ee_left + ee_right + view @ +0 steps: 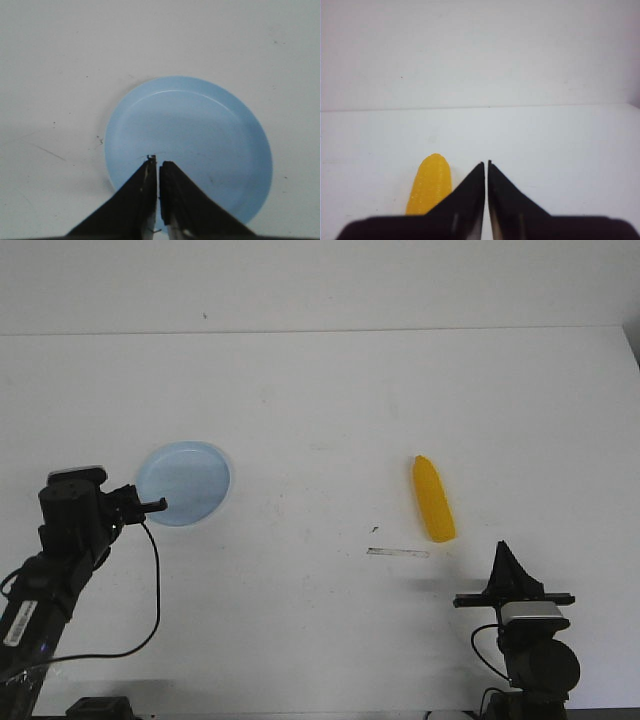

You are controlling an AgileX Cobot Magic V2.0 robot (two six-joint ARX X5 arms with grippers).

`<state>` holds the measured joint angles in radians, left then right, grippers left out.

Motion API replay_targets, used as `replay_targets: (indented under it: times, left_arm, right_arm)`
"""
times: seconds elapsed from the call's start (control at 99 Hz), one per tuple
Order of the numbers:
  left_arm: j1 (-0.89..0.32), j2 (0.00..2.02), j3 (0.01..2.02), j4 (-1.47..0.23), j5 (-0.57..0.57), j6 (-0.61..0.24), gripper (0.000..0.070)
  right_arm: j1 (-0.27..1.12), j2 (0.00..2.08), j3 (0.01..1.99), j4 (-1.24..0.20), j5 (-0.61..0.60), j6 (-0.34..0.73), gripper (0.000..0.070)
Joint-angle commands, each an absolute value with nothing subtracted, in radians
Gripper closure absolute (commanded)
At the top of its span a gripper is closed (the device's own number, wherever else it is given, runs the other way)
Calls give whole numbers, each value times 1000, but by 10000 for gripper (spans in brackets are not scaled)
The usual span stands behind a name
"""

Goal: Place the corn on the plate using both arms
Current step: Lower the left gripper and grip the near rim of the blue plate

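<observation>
The yellow-orange corn (433, 499) lies on the white table right of centre, its pointed end away from me. The pale blue plate (184, 483) sits empty on the left. My left gripper (158, 504) is shut and empty at the plate's near-left rim; in the left wrist view its tips (158, 162) hang over the plate (200, 135). My right gripper (503, 548) is shut and empty, near the front edge, a little right of and nearer than the corn. In the right wrist view the corn (429, 185) lies beside the shut tips (486, 163).
A thin grey strip (397, 552) and a small dark speck (374, 530) mark the table between the plate and the corn. The table's far edge (320, 331) meets a white wall.
</observation>
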<state>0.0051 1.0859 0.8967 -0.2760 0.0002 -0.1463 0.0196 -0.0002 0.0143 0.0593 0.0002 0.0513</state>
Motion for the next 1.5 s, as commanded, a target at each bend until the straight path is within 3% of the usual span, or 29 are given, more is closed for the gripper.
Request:
replay_targets:
  times: [0.0,0.222,0.323,0.454,0.808,0.868,1.0,1.08,1.262,1.494]
  left_arm:
    - [23,1139,960,-337,8,-158,699]
    - [119,1284,1075,-551,35,-309,699]
    - [169,1325,1079,-560,166,-317,699]
    - [257,1372,1079,-529,323,-389,699]
    - [282,1416,1079,-452,311,-414,695]
    - [282,1439,1079,-458,311,-418,669]
    - [282,1499,1079,-472,313,-459,490]
    - [282,1536,1079,-477,328,-458,452]
    - [281,1605,1079,-476,394,-457,450]
    - [265,1647,1079,-466,398,-446,451]
  right_arm:
    - [22,1,13,72,0,48,690]
    - [22,1,13,72,0,48,690]
    - [22,1,13,72,0,48,690]
    - [22,1,13,72,0,48,690]
    - [22,1,13,72,0,48,690]
    - [22,1,13,72,0,48,690]
    - [22,1,13,72,0,48,690]
    - [22,1,13,72,0,48,690]
    - [22,1,13,72,0,48,690]
    - [22,1,13,72,0,48,690]
